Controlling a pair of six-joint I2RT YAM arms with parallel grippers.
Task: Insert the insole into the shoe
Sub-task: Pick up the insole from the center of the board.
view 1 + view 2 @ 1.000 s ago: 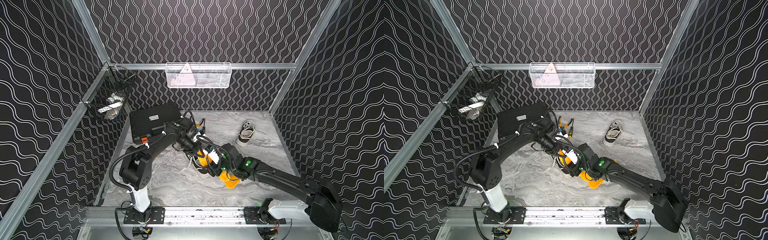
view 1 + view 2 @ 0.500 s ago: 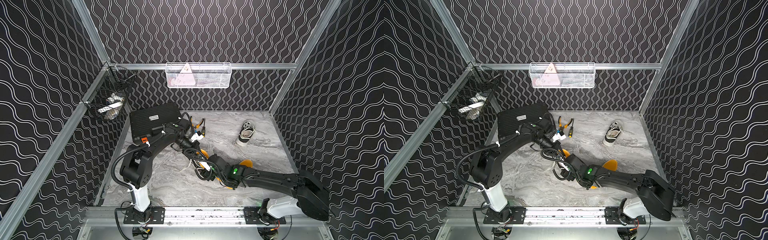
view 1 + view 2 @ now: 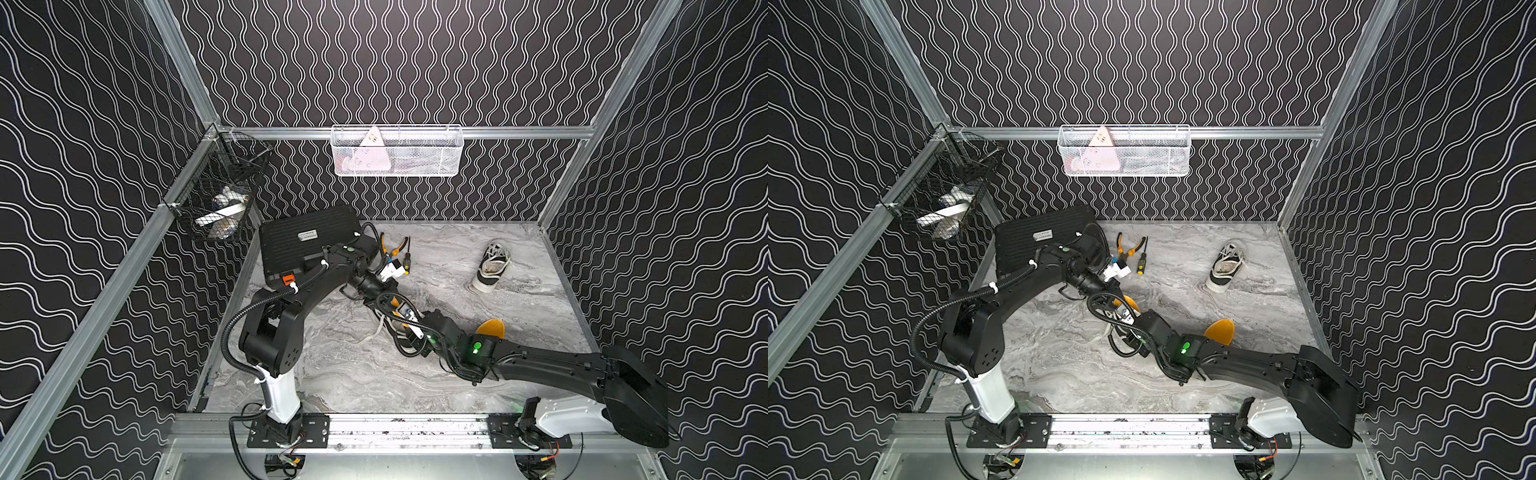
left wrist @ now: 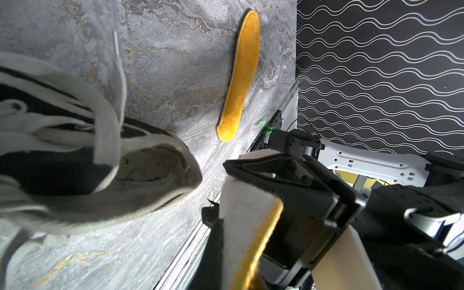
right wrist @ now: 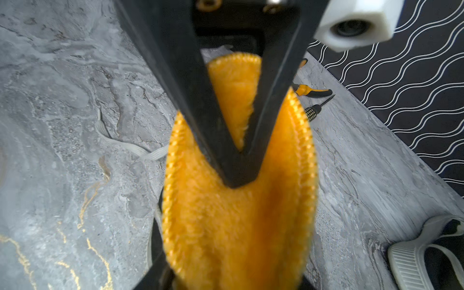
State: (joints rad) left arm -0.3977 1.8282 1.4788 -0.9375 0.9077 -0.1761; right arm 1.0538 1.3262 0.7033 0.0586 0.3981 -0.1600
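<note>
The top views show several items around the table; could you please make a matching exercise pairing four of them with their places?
Things:
1. pliers
2. far shoe
3. loose insole
4. white basket

Places:
A. hangs on the back rail
B. lies flat on the table, partly hidden by the right arm
C. sits alone near the right wall
D. lies beside the screwdriver

Pairs: 1-D, 2-C, 3-B, 4-A
</note>
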